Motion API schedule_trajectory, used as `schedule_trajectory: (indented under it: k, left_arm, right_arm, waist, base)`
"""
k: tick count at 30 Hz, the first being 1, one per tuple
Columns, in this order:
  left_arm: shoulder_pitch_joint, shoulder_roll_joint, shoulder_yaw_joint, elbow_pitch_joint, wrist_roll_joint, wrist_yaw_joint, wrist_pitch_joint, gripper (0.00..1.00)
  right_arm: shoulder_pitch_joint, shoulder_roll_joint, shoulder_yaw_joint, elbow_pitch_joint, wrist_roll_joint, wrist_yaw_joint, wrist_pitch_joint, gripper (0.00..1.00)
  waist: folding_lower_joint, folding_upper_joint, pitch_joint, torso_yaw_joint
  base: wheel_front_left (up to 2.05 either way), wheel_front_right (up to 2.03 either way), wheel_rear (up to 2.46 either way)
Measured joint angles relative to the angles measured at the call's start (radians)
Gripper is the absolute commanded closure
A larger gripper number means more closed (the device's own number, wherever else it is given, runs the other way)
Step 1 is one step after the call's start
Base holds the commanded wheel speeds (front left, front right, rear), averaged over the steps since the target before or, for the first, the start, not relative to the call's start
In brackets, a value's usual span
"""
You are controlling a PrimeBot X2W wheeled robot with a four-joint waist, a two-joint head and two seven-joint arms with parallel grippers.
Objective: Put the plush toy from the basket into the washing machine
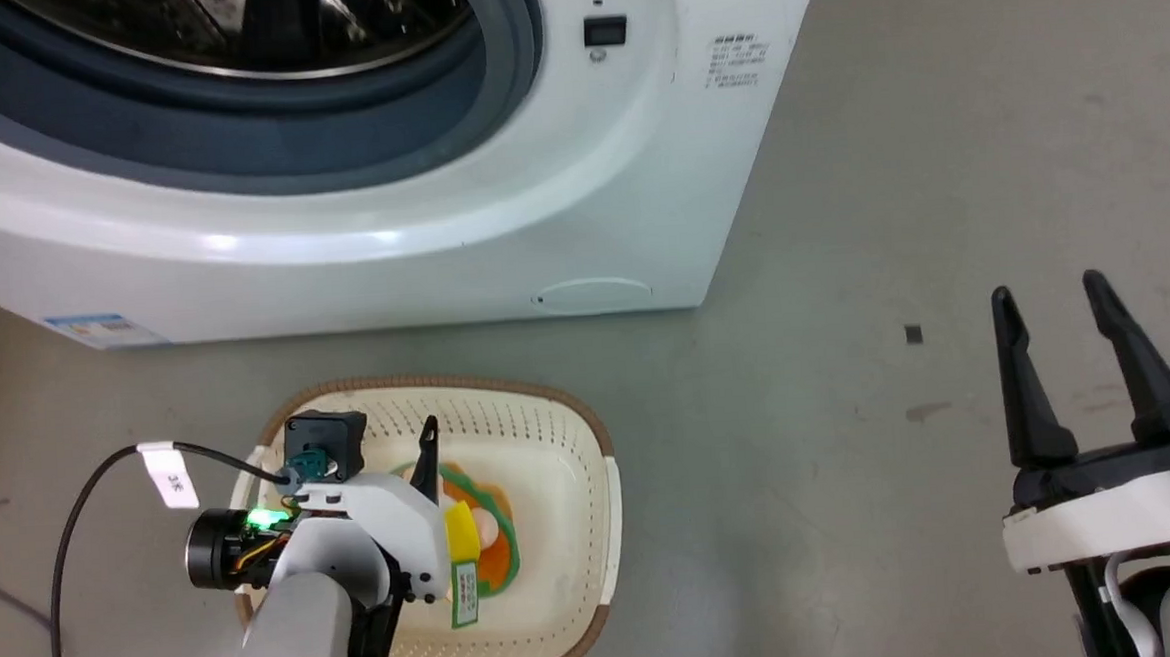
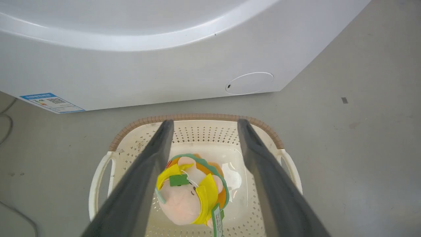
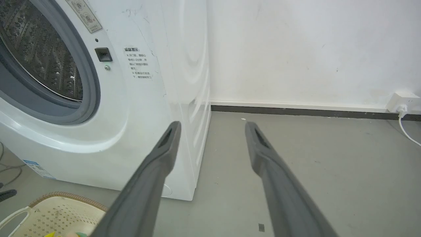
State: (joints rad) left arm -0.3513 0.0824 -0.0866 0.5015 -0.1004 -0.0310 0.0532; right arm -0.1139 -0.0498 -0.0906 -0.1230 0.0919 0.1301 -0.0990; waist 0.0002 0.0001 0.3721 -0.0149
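The left gripper [image 2: 205, 123] hangs over the basket [image 2: 197, 117], fingers spread wide. The plush toy [image 2: 192, 194] lies on the basket's bottom between them, at the lower centre of the left wrist frame; whether they touch it I cannot tell. The right gripper [image 1: 1049, 289], also spread, sits at the head frame's lower right over grey floor [image 1: 886, 152]. The washing machine [image 1: 441, 256] stands across the upper left, its steel drum showing, by a white wall [image 3: 296, 49].

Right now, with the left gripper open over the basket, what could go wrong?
Between the fingers of the left gripper, the plush toy sits off-centre, close to one finger, so closing may pinch only an edge or the paper tag and slip. The basket stands near the bulging front of the washing machine; lifting could bump the arm there.
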Motion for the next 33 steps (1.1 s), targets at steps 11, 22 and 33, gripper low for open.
schedule_trajectory:
  k: [11, 22, 33]
  left_arm:
    - [-0.067, 0.017, -0.016, 0.114, -0.029, 0.001, 0.036, 0.00]
    - [-0.142, 0.028, -0.038, 0.225, -0.067, 0.013, 0.056, 0.00]
    - [-0.233, 0.035, -0.066, 0.336, -0.096, 0.024, 0.072, 0.00]
  right_arm:
    - [-0.031, 0.000, -0.024, -0.041, 0.010, 0.000, -0.021, 0.00]
    - [-0.055, 0.000, -0.050, -0.076, 0.035, 0.000, -0.042, 0.00]
    - [-0.093, 0.000, -0.091, -0.108, 0.064, 0.000, -0.065, 0.00]
  waist:
    - [0.0000, 0.0000, 0.120, 0.003]
    - [-0.0001, 0.0000, 0.231, 0.013]
    - [-0.0001, -0.0001, 0.339, 0.013]
  base:
    - [0.00, 0.00, 0.00]
    - [0.00, 0.00, 0.00]
    - [0.00, 0.00, 0.00]
